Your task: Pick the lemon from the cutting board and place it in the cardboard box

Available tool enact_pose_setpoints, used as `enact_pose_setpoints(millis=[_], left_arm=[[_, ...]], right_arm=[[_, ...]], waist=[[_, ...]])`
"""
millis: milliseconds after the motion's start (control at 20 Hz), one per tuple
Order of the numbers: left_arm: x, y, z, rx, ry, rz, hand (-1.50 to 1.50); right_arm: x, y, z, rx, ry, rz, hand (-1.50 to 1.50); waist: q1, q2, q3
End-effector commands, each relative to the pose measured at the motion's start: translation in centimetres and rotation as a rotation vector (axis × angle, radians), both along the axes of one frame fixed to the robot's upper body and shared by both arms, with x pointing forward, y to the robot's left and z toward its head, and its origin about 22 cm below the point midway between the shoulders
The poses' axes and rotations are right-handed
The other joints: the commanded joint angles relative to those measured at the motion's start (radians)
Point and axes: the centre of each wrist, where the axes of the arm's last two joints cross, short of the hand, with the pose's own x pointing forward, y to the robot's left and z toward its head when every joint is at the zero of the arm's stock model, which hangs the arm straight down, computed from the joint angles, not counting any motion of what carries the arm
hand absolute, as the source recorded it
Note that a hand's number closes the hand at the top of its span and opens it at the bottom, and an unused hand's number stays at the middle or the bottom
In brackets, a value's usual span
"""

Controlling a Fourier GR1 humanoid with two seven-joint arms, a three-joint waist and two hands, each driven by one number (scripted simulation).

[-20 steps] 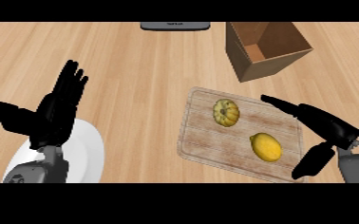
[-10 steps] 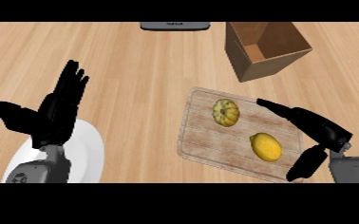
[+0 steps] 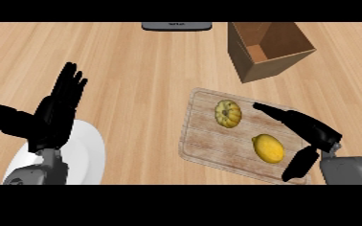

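Observation:
A yellow lemon [image 3: 268,148] lies on the wooden cutting board [image 3: 212,134], toward its near right part. My right hand [image 3: 311,130] is open just right of the lemon, fingers stretched over the board's right side and thumb [image 3: 299,163] below, with the lemon in the gap but untouched. The open cardboard box [image 3: 268,50] stands at the far right of the counter, beyond the board. My left hand [image 3: 58,107] rests open at the left, fingers up.
A small yellow-green squash [image 3: 228,113] sits on the board beside the lemon, toward the far side. A white plate [image 3: 84,155] lies at the near left under my left forearm. A dark grey object [image 3: 176,26] lies at the far edge.
My right hand has slid left over the cutting board, closing in on the lemon. The lemon, the squash and my left hand have stayed where they were.

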Motion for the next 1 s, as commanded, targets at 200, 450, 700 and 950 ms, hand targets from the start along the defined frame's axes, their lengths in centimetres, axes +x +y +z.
enact_pose_setpoints(millis=[200,450,700,950], left_arm=[[-0.2,1.3,-0.4,-0.012,-0.005,0.003,0.00],[0.4,1.5,-0.2,-0.008,0.003,0.006,0.00],[1.4,0.0,-1.9,-0.004,-0.008,-0.002,0.00],[0.4,0.4,-1.2,-0.006,0.003,-0.001,0.00]], right_arm=[[-1.2,1.2,-2.0,-0.019,0.015,0.016,-1.50],[-0.4,1.4,0.1,-0.022,0.001,0.032,-1.50],[-0.1,0.2,-1.7,-0.025,-0.039,0.034,1.50],[-2.6,0.8,-1.8,-0.065,-0.141,0.115,1.50]], waist=[[-0.001,0.000,0.000],[-0.002,0.000,0.000],[-0.002,0.000,0.000],[-0.006,-0.001,0.000]])
